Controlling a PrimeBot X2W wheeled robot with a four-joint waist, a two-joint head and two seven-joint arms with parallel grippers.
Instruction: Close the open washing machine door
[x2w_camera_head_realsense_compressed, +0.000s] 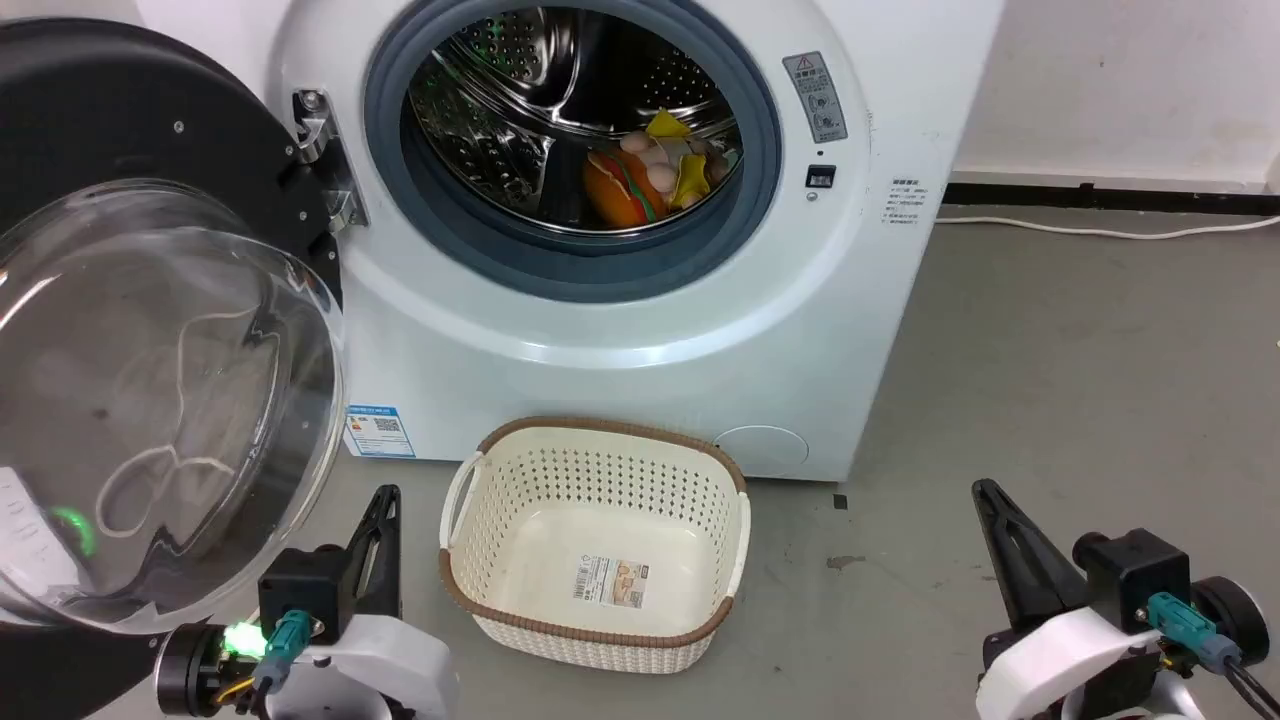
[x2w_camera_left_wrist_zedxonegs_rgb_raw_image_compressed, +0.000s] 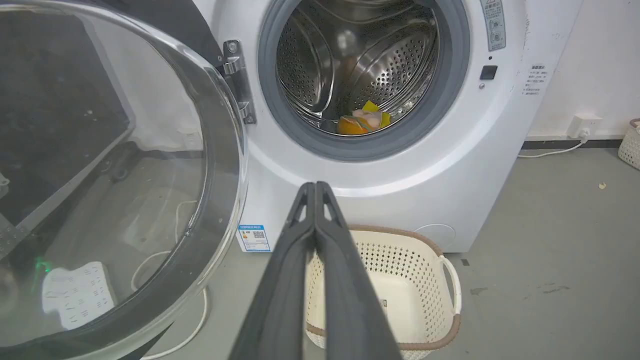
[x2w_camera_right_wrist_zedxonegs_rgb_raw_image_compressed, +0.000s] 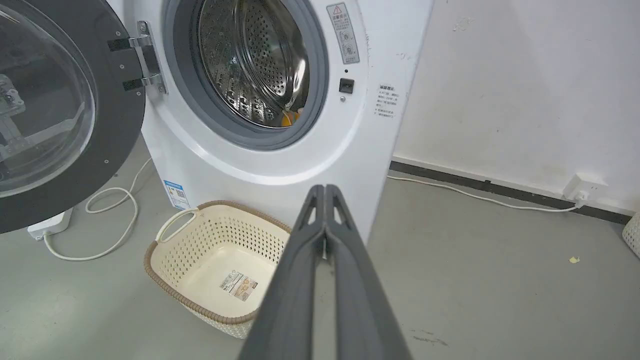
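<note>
The white washing machine (x2w_camera_head_realsense_compressed: 620, 330) stands ahead with its round porthole open and colourful items lying in the steel drum (x2w_camera_head_realsense_compressed: 560, 110). Its door (x2w_camera_head_realsense_compressed: 150, 400), black-rimmed with a bulging clear glass bowl, is swung wide to the left on a metal hinge (x2w_camera_head_realsense_compressed: 325, 160). The door (x2w_camera_left_wrist_zedxonegs_rgb_raw_image_compressed: 100, 175) fills the left of the left wrist view, and the door (x2w_camera_right_wrist_zedxonegs_rgb_raw_image_compressed: 55, 110) sits at the left of the right wrist view. My left gripper (x2w_camera_head_realsense_compressed: 385, 500) is shut, low beside the door's lower right rim. My right gripper (x2w_camera_head_realsense_compressed: 985, 495) is shut, low at the right, away from the machine.
A cream perforated basket (x2w_camera_head_realsense_compressed: 700, 480) with a brown rim sits on the grey floor right before the washer, between my grippers. A white power strip (x2w_camera_left_wrist_zedxonegs_rgb_raw_image_compressed: 75, 295) and white cable (x2w_camera_right_wrist_zedxonegs_rgb_raw_image_compressed: 115, 220) lie on the floor behind the door. A wall and skirting run at the right.
</note>
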